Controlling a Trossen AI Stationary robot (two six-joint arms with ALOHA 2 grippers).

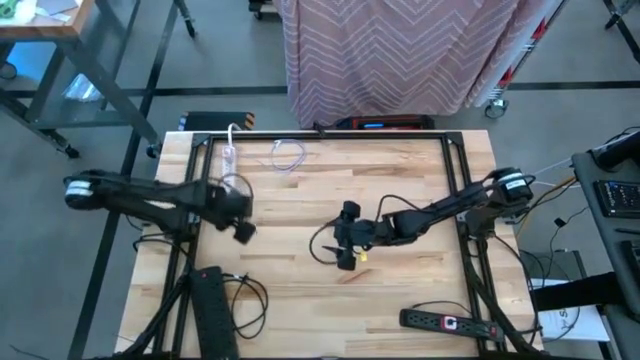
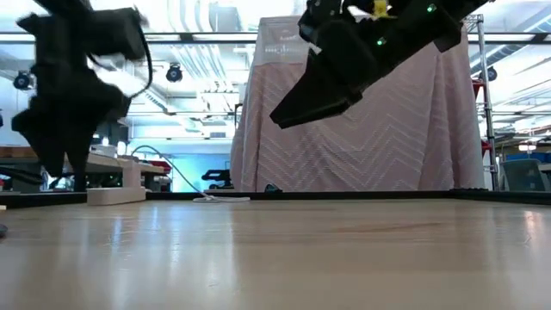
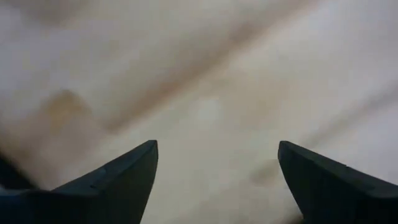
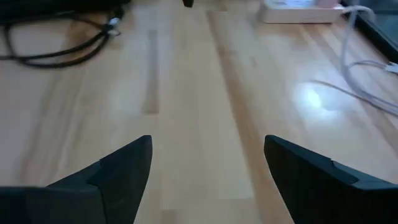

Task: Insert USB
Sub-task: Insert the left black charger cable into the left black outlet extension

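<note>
Two claws hang open and empty above your worktop: left claw toward the left edge, right claw mid-board. White cable and power strip lie near the far edge, with bare wood between.

No text, brand, number or sign is readable in any view. The black power strip at the table's near right edge carries a small red-and-white mark, too small to read. White sheets lying beside the table on the right show dark marks that cannot be made out. The low view shows faint marks on the pink chevron cloth in the background, unreadable. Both wrist views show bare wood, with no lettering.
</note>
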